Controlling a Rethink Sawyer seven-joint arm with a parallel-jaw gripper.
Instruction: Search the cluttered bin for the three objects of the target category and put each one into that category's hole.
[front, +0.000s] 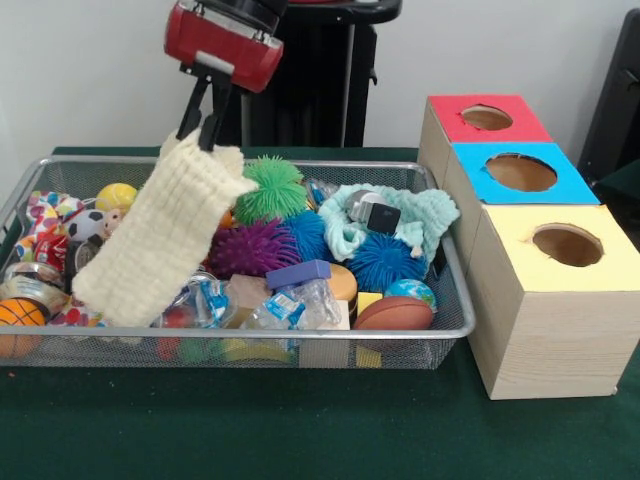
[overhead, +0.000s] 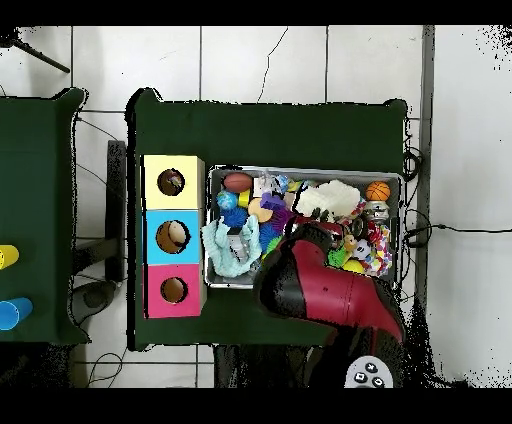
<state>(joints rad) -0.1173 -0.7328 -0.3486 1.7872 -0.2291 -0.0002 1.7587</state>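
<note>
My gripper (front: 202, 132) is shut on the top corner of a cream waffle-textured cloth (front: 160, 235) and holds it hanging over the left half of the silver wire-mesh bin (front: 300, 348). A polka-dot cloth piece (front: 42, 210) shows at the bin's far left end, half buried in the clutter. In the overhead view the gripper's black fingertips show past the red arm (overhead: 330, 290); the cream cloth (overhead: 330, 198) and polka-dot cloth (overhead: 375, 247) show beside it. The yellow-topped box (front: 560, 300) with its round hole (front: 567, 244) stands nearest, right of the bin.
The bin holds spiky green, purple and blue balls, a mint-green knitted cloth (front: 425, 212), small sports balls, a blue block and plastic packets. The blue-topped box (front: 520, 172) and the red-topped box (front: 485, 118) stand behind the yellow one. The table has a green cover.
</note>
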